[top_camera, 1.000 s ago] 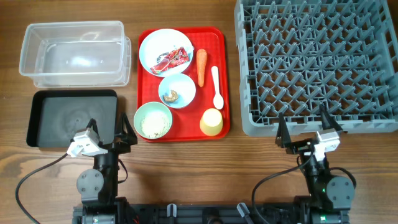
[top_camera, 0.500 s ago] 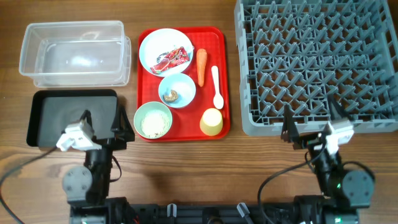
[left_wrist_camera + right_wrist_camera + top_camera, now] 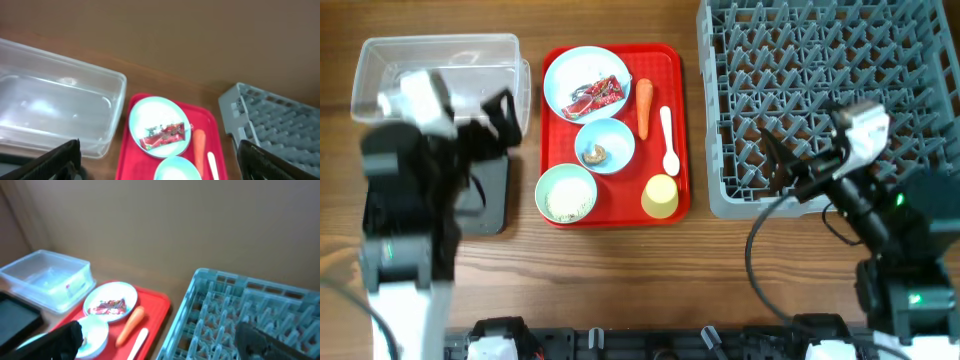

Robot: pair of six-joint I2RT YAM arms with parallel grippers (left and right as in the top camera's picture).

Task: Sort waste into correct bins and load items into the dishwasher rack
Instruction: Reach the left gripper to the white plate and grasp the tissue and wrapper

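A red tray (image 3: 672, 62) holds a white plate (image 3: 570, 75) with a red wrapper (image 3: 596, 95), a carrot (image 3: 643, 108), a white spoon (image 3: 668, 140), a blue bowl (image 3: 616, 138) with a food scrap, a green bowl (image 3: 566, 193) of white bits and a yellow cup (image 3: 660, 196). The grey dishwasher rack (image 3: 840, 80) stands at the right. My left gripper (image 3: 490, 125) is open and empty, raised above the bins left of the tray. My right gripper (image 3: 795, 170) is open and empty, raised over the rack's front edge. Both wrist views show the plate (image 3: 150, 117) (image 3: 107, 297) and carrot (image 3: 198, 145) (image 3: 129, 325).
A clear plastic bin (image 3: 450, 60) stands at the back left, with a black tray (image 3: 492, 205) in front of it, partly hidden by my left arm. The bin also shows in the left wrist view (image 3: 55, 110) and the right wrist view (image 3: 47, 275).
Both arms have risen from low at the table's front edge. The left one is now above the black tray and bin, the right one above the rack's front. Both grippers stayed open.
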